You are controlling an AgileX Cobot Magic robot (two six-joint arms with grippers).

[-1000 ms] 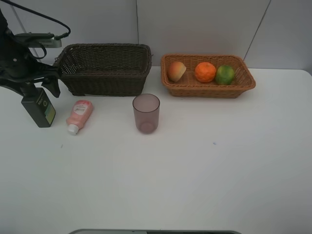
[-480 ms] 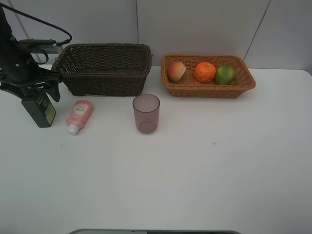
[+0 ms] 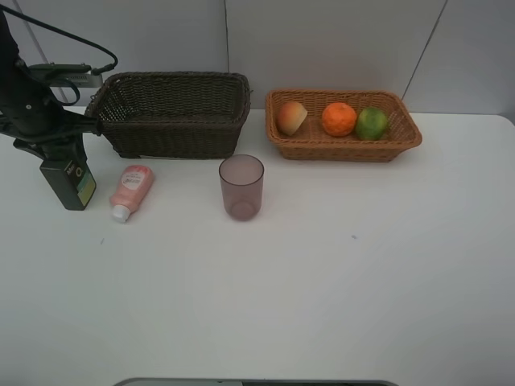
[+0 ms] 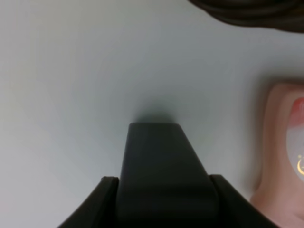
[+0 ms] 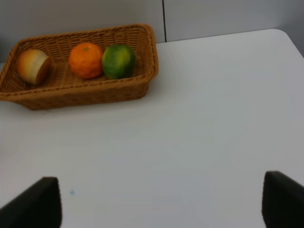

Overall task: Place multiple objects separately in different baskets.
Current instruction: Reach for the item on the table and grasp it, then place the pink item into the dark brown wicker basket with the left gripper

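The left tool [image 4: 162,184] was clamped on the dark green rectangular pump bottle [image 3: 72,183], near the deep dark brown wicker basket [image 3: 173,133]. The right tool [image 5: 164,190] was held with its jaws wide apart.

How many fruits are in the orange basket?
3, in a row in the light basket: the red-orange fruit nearest the dark basket, the orange in the middle, the green citrus at the far end. The basket is shallow, so none seems hidden.
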